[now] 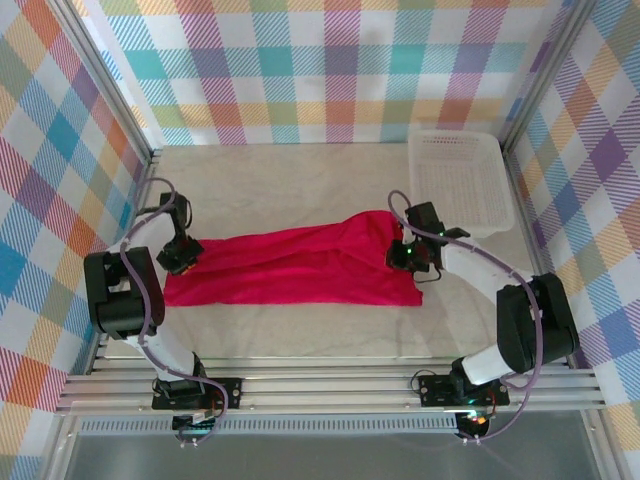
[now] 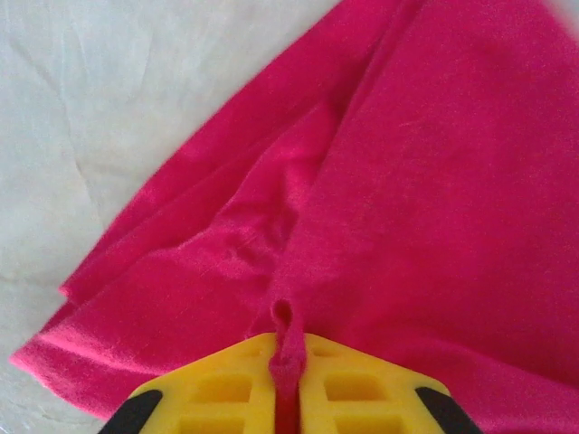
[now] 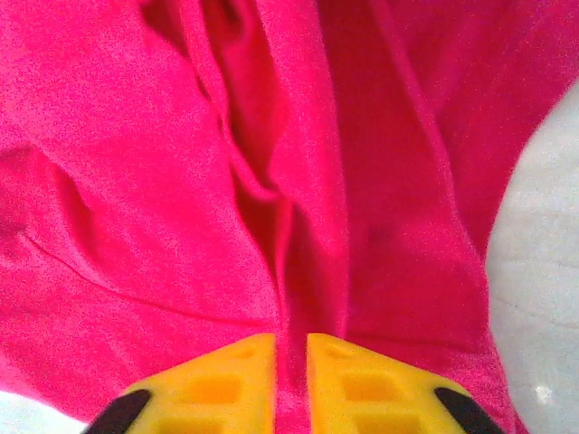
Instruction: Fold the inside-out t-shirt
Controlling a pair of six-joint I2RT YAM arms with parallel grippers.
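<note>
The inside-out t-shirt [image 1: 300, 265] lies stretched across the middle of the table as a long, bright red band, folded over on itself. My left gripper [image 1: 183, 255] sits at its left end. In the left wrist view the yellow jaws of the left gripper [image 2: 288, 380] are shut on a thin pinched ridge of the t-shirt [image 2: 434, 181]. My right gripper [image 1: 408, 255] is at the shirt's right end. There the right gripper [image 3: 291, 380] holds a fold of the t-shirt [image 3: 136, 181] in the narrow gap between its jaws. I see no white tag.
A white plastic basket [image 1: 460, 180] stands at the back right, just behind the right arm. The pale cloth-covered table [image 1: 280, 180] is bare behind and in front of the shirt. Checked walls close in the left, right and back sides.
</note>
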